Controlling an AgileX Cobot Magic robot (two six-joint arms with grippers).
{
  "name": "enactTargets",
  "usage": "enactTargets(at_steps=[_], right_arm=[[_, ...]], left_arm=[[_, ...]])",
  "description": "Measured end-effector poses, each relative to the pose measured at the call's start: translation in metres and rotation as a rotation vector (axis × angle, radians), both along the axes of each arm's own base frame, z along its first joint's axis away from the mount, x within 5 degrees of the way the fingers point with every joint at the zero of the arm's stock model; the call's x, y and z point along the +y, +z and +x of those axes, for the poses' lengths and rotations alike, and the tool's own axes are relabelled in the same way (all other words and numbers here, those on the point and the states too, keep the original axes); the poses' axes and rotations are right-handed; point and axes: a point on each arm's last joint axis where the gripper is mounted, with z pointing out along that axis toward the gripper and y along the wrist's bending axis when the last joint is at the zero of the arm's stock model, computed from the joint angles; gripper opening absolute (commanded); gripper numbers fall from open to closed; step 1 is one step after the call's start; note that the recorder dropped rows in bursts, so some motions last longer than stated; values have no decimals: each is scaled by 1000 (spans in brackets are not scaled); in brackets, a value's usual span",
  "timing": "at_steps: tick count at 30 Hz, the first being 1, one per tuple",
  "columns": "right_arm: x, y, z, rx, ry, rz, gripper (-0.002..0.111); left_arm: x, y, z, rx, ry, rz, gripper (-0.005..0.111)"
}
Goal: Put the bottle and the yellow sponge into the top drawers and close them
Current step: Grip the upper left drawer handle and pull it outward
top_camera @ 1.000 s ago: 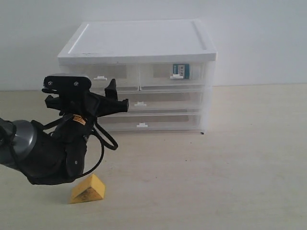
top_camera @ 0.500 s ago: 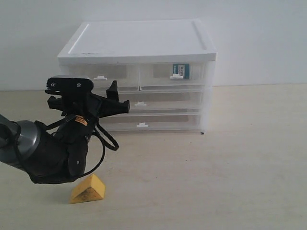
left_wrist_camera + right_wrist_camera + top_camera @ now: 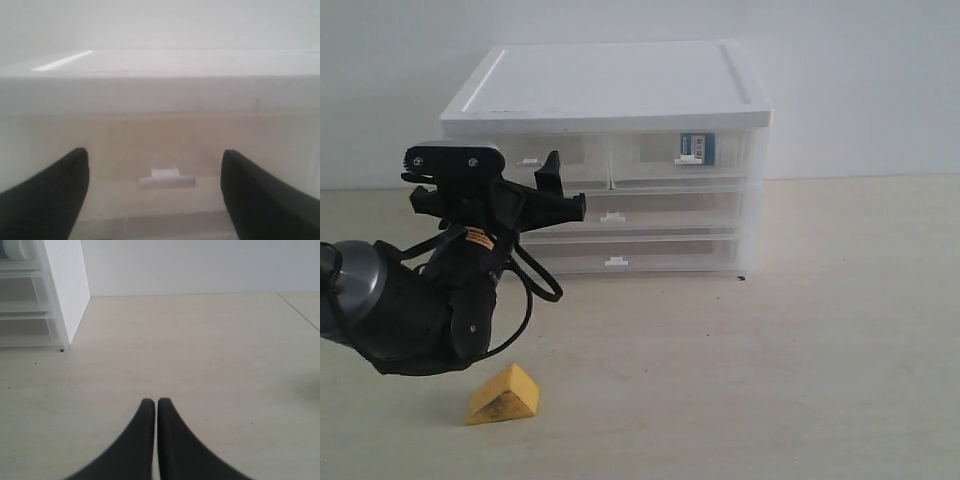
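The left hand (image 3: pixel 565 192) hangs wide open and empty before the closed top-left drawer (image 3: pixel 532 158). The sponge (image 3: pixel 503 394) lies lower, well apart from it, toward the worktop's (image 3: pixel 800 340) front-left corner. The bottle (image 3: pixel 696 148) sits inside the top-right drawer (image 3: pixel 650 150). The right hand (image 3: pixel 151 403) is closed and empty.

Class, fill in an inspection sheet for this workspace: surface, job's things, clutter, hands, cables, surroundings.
Surface: pale table.
Job's things: bottle inside the shut right top drawer; left top drawer shut; yellow sponge on the table before the cabinet.
Clutter: nothing seen.
Hands: left hand open, empty, facing the left drawer's handle; right hand shut, empty, over the table.
Cables: black cable looped beside the left arm.
Surroundings: white wall.
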Motion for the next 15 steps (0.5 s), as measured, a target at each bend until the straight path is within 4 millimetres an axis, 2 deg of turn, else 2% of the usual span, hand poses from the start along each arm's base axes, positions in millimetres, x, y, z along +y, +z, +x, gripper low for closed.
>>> enactTargets(at_steps=[4, 6, 9, 13, 15], right_arm=[[0, 0, 0, 0, 0, 0, 0], [0, 0, 0, 0, 0, 0, 0], [0, 0, 0, 0, 0, 0, 0], [0, 0, 0, 0, 0, 0, 0], [0, 0, 0, 0, 0, 0, 0]], left_arm=[[6, 0, 5, -4, 19, -1, 68], [5, 0, 5, -5, 19, -2, 64], [6, 1, 6, -5, 29, -10, 46], [2, 1, 7, -2, -8, 6, 4], [1, 1, 7, 0, -12, 7, 4]])
